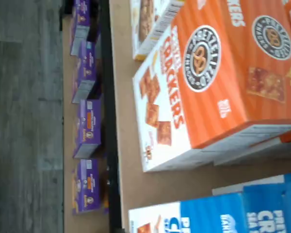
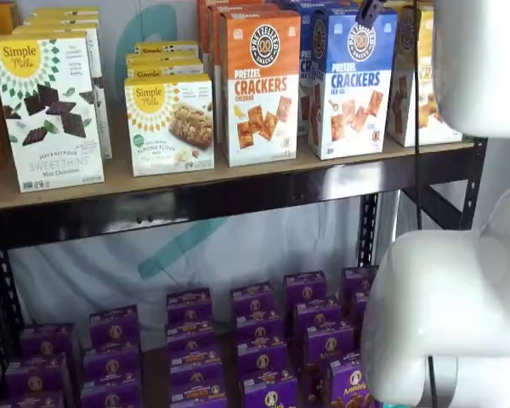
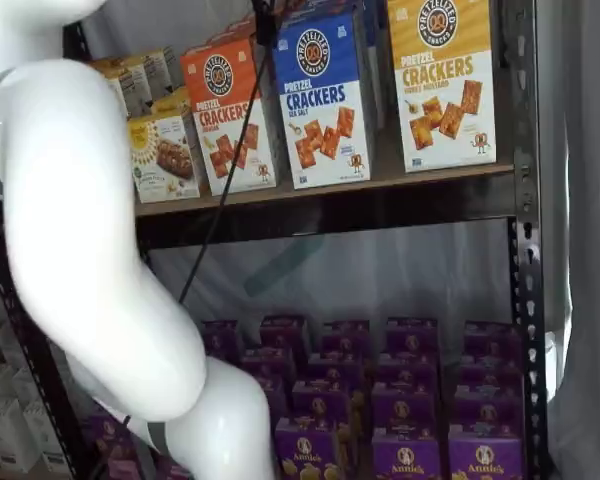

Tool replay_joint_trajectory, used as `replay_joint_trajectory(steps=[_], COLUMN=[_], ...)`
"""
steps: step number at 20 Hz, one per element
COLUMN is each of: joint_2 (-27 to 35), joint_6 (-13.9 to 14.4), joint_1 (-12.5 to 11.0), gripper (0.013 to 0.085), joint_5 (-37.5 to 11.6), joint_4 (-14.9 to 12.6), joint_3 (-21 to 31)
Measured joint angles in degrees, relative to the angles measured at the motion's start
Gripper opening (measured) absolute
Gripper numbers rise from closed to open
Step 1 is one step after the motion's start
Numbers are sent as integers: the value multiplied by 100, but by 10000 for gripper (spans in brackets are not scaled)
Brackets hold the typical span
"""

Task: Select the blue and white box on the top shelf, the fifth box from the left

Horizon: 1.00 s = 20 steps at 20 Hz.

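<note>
Beside the blue and white box point(image 3: 325, 100), a yellow-topped box point(image 3: 442, 80) shows.

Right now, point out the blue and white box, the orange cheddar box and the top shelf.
blue and white box point(image 2: 351, 85), a shelf view, front face.
orange cheddar box point(image 2: 259, 89), a shelf view, front face.
top shelf point(image 2: 238, 194), a shelf view, black front beam.

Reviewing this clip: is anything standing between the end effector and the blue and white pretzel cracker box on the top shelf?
Nothing visible does. The end effector hangs by the top of the blue and white box; the orange box and yellow-topped box stand beside it, not in front.
</note>
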Motion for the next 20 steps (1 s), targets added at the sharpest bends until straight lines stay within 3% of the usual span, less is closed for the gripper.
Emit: replay_joint_trajectory(steps=[5, 14, 20], joint_2=[339, 1192, 1417], joint_6=[15, -47, -79], joint_1=[179, 144, 225], gripper=[850, 850, 850], joint_5=[-171, 294, 277], joint_4=[-265, -428, -620], joint_3=[-240, -1146, -1271])
